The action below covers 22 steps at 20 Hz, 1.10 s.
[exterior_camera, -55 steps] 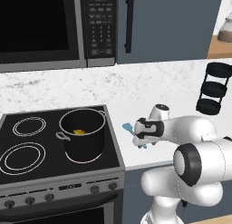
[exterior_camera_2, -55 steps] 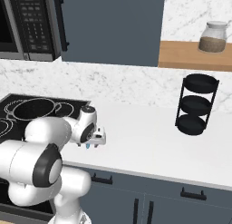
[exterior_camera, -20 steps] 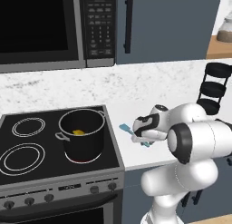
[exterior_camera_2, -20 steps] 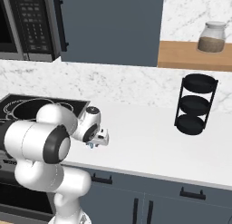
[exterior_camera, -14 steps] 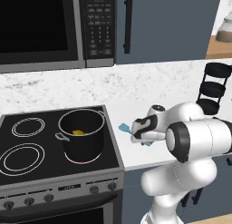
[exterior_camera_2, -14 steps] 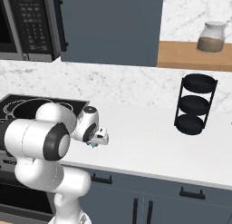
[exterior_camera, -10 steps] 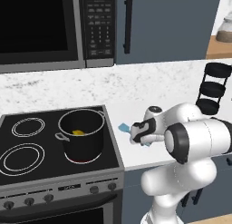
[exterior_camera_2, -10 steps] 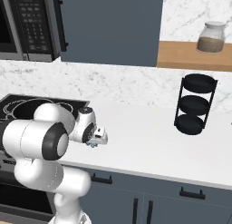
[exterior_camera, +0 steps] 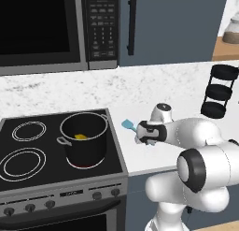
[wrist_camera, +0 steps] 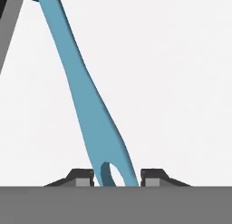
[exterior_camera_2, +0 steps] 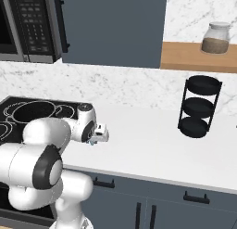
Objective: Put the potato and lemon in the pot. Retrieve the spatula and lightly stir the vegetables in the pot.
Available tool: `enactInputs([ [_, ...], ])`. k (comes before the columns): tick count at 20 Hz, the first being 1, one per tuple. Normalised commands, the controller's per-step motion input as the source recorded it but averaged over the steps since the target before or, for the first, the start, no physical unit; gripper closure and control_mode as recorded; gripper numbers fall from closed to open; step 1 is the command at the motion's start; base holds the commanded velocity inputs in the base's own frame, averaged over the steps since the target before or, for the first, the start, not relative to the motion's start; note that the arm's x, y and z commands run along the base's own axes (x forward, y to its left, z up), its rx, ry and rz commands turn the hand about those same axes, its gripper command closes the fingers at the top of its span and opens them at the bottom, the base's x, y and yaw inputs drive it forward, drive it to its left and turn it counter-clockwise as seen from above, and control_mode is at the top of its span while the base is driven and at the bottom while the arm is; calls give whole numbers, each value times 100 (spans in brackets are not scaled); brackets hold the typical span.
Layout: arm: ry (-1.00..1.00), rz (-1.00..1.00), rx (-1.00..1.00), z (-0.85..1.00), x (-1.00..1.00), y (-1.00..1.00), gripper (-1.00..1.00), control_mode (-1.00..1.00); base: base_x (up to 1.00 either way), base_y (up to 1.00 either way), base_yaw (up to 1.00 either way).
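Pot (exterior_camera: 85, 139): deep, dark, two loop handles, upright on the stove's near right burner. Lemon (exterior_camera: 80, 136): yellow, lying inside the pot on its floor. Spatula (wrist_camera: 86, 105): light blue, slim handle with an end slot, blade (exterior_camera: 127, 125) raised above the white counter just right of the stove.

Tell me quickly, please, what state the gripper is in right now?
Gripper: closed on the handle end of the spatula, which is lifted just above the white counter.
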Motion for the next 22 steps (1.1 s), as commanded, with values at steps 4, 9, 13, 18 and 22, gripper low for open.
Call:
enactInputs([
  [4, 3, 12, -8, 100, -33, -6, 100, -100, 0, 0, 0],
  [9, 0, 2, -3, 97, -56, -32, 100, -100, 0, 0, 0],
  [13, 0, 0, 2, 20, -5, -23, 100, -100, 0, 0, 0],
  [18, 0, 1, 3, 31, 0, 0, 100, -100, 0, 0, 0],
  [22, 0, 6, -1, 95, -16, 0, 100, -100, 0, 0, 0],
])
